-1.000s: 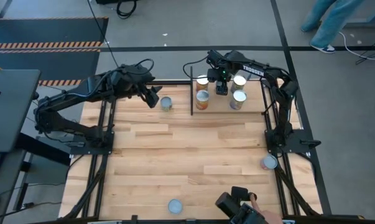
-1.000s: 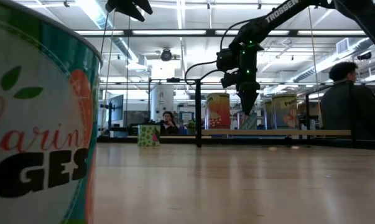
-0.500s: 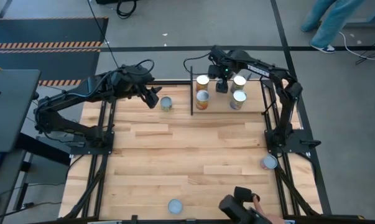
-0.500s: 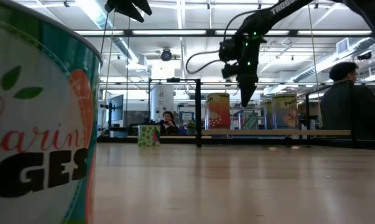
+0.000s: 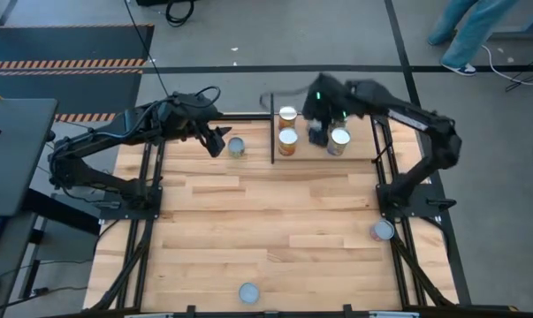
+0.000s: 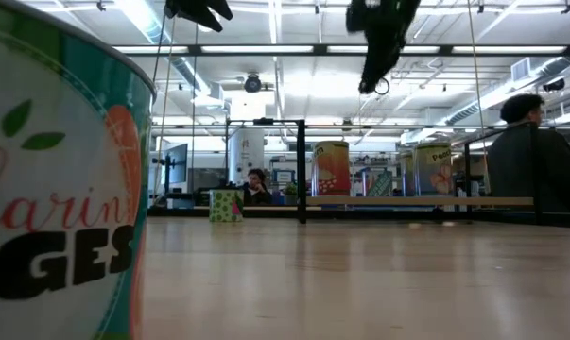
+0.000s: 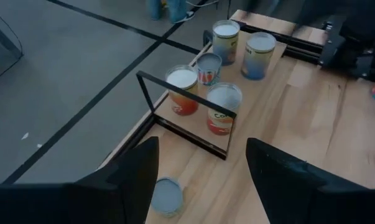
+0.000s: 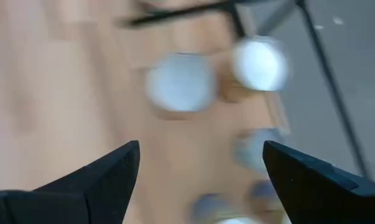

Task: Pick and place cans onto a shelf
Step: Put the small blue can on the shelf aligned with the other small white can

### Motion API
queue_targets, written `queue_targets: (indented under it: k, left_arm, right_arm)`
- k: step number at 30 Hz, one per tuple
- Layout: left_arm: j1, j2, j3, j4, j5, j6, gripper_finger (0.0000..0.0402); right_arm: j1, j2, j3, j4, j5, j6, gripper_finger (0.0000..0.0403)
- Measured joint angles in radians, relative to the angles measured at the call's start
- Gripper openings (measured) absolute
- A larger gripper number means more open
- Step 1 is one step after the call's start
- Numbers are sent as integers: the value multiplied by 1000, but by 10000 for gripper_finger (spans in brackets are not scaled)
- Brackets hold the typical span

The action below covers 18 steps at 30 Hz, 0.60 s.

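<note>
Right claw (image 5: 317, 132) hangs spread and empty over the cans (image 5: 286, 141) on the shelf (image 5: 272, 138); left claw (image 5: 215, 141), spread, hovers by a loose can (image 5: 237, 147). A low swing could topple the placed ones.

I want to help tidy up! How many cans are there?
8. Five on the shelf: two orange-sided cans, a small one, two farther. Three loose: beside the shelf, right edge, near edge.
</note>
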Motion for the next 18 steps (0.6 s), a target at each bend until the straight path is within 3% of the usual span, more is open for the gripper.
queue_targets:
  k: [5, 11, 15, 18]
  left_arm:
    - [-83, -13, -1, -10, 1, -5, 247]
    - [-225, -10, -1, -71, 1, -28, 247]
    - [-309, -10, -1, -82, 0, -59, 247]
    - [-353, -10, -1, -82, 0, -81, 247]
  right_arm:
    - [323, -57, -40, -131, 53, 256, 348]
    - [741, -90, -168, -162, -5, 684, 354]
    - [941, -91, -275, -196, -27, 911, 362]
    - [1029, -94, -379, -252, -112, 1013, 368]
